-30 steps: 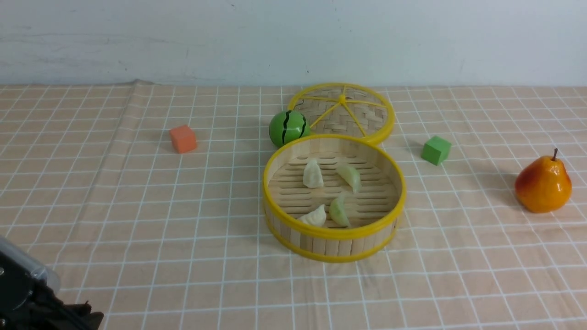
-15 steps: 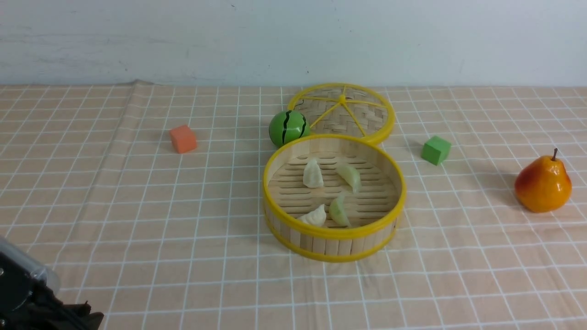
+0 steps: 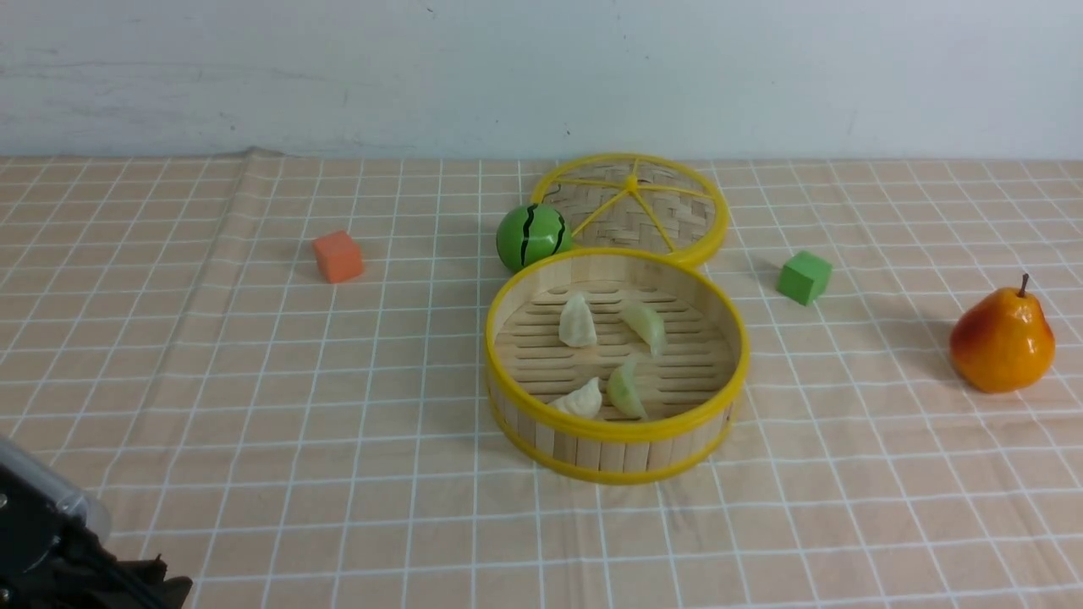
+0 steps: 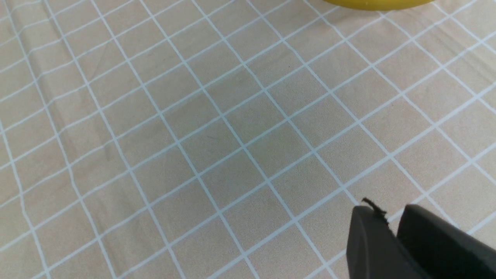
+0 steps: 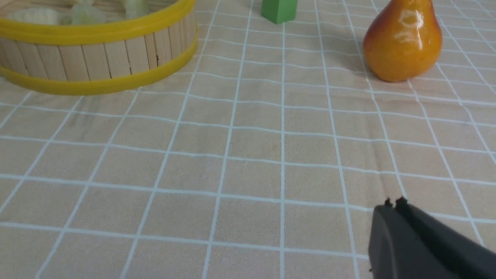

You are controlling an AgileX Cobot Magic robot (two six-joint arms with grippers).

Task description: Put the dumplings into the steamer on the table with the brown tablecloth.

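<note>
Dumplings, all four, lie on the slatted floor of the steamer mid-table, and nothing has shifted over the last second: the job looks finished. Left gripper hangs high above bare brown tablecloth, well clear of the basket, jaws nearly together and empty; whether fully shut I cannot tell. Right gripper is closed, holding nothing

**Left wrist camera: cloth, a sliver of yellow rim, and the gripper tips**

The brown tablecloth with its thin white grid fills nearly the whole frame, faintly creased toward the left. At the top right edge curves a yellow strip, the steamer rim. In the lower right corner the left gripper shows two dark fingertips with a narrow gap between them, nothing held.
</note>
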